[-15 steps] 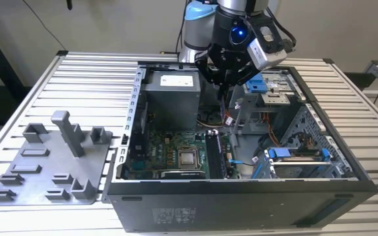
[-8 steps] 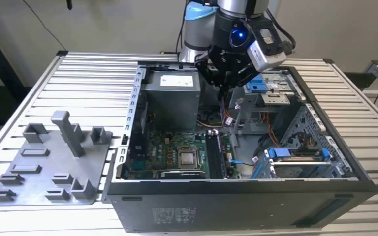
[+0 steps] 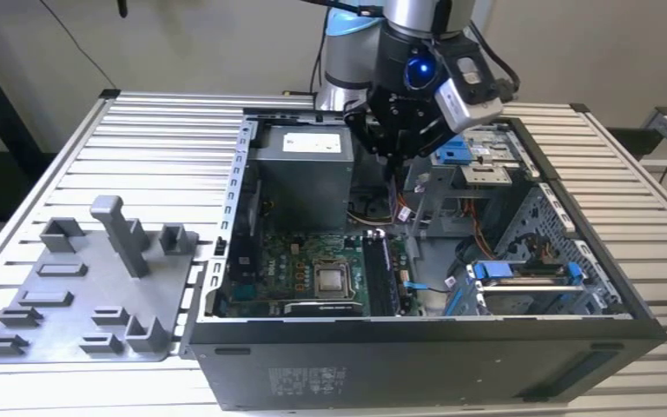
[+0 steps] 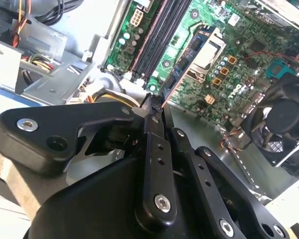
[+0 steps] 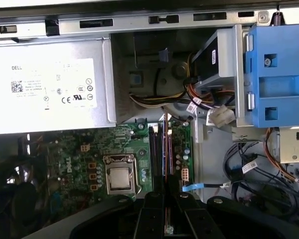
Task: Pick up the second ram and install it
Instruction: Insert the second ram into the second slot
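My pincer is matt black all over, made of flat, round-ended link bars pinned with small silver socket-head screws, and it widens behind the fingers into a bulky black body. Just behind that, my wrist has a glowing blue ring, a pale grey camera box fixed to its side and a thin black cable looping past. Farther back from the pincer, my arm is a silver tube with light blue joint caps.
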